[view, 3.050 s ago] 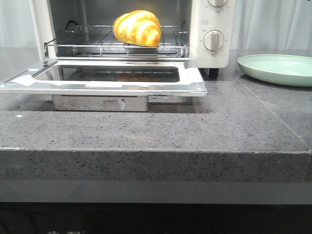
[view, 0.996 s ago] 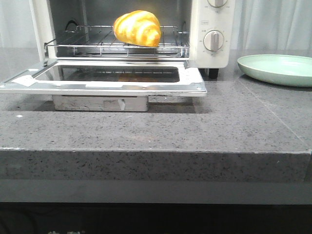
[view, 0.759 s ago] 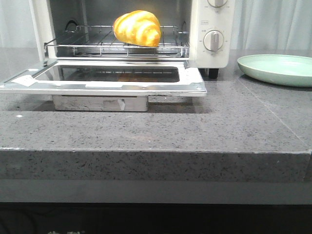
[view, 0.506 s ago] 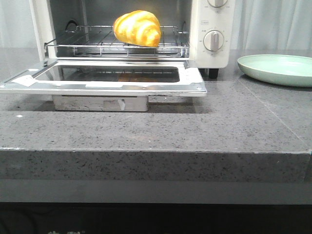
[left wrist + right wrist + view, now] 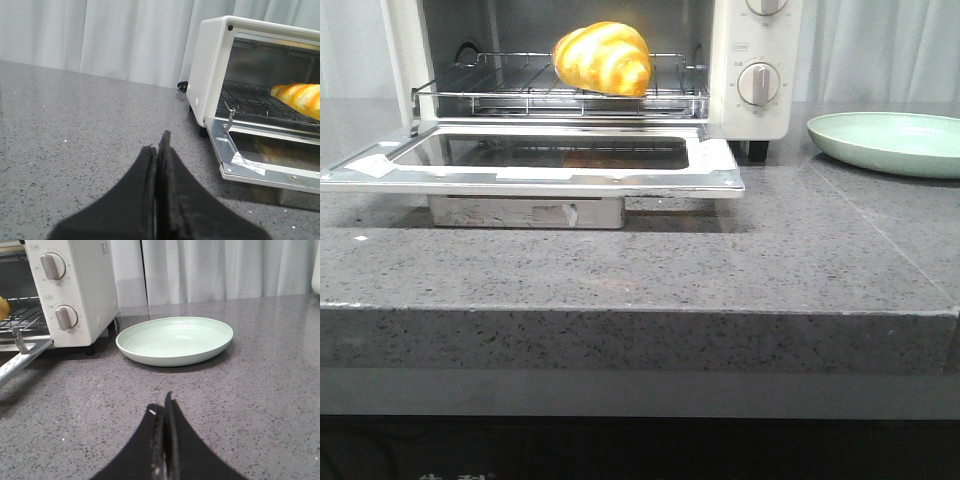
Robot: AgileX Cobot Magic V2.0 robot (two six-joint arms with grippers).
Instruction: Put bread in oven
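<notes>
The bread, a glossy golden-yellow roll with orange-brown stripes, lies on the wire rack inside the cream-white oven. The oven's glass door hangs open and flat. The bread also shows in the left wrist view, and as a sliver in the right wrist view. My left gripper is shut and empty over the grey counter, left of the oven. My right gripper is shut and empty over the counter, near the plate. Neither gripper shows in the front view.
A pale green round plate sits on the counter right of the oven; it also shows in the right wrist view. The oven's dial knobs face forward. The counter's front edge runs across the front view. White curtains hang behind.
</notes>
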